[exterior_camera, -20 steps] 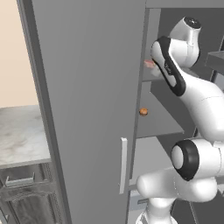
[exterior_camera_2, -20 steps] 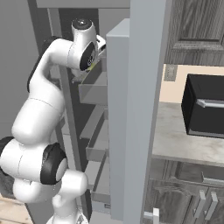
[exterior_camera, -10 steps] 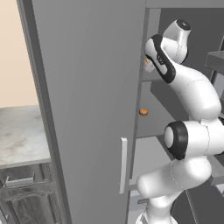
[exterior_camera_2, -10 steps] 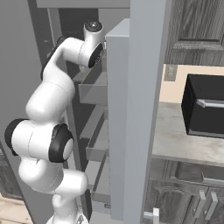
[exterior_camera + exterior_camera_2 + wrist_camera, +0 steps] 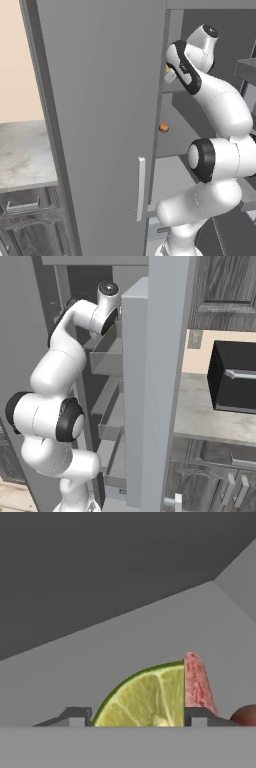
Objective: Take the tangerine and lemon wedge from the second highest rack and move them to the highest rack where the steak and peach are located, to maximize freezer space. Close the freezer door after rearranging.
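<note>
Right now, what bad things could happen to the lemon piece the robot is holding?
1. The lemon wedge sits between the gripper fingers, with the steak right beside it. Setting it down could bump or land on the steak.
2. The peach is close by too; a nudge might roll it along the rack.
3. The tangerine waits on the rack below, about halfway back. The arm coming back could knock it off.

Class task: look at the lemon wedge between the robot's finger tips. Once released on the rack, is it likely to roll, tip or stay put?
The lemon wedge has a curved rind, so it may rock or tip onto a flat cut face. It probably won't roll far, unlike a round fruit. The steak close beside it might stop it.
</note>
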Robot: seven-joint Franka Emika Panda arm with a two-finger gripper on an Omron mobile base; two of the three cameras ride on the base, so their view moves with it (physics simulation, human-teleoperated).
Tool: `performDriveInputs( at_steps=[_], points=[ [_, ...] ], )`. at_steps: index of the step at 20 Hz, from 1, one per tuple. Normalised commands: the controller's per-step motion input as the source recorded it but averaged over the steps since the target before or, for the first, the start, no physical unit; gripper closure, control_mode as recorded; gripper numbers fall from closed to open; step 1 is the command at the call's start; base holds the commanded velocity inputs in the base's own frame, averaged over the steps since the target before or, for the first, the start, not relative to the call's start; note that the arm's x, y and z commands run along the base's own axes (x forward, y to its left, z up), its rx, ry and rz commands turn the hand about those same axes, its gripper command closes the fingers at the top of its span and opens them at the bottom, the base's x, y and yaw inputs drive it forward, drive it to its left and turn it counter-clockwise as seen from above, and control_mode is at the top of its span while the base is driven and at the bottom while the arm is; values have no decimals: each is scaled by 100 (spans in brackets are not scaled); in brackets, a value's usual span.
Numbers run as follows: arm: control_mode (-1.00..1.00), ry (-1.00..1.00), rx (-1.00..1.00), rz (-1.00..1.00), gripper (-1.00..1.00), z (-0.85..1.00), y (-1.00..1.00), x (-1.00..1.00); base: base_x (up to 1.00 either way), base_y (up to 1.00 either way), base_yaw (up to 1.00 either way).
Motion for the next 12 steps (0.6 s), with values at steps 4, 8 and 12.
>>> performDriveInputs(
  at_steps=[4,8,12],
  points=[
    [-100,9,2,0,-100,-29,0,43,0,0,0],
    [-100,2,4,0,-100,-20,0,27,0,0,0],
    [-100,0,6,2,-100,-7,-13,28,0,0,0]
  ],
)
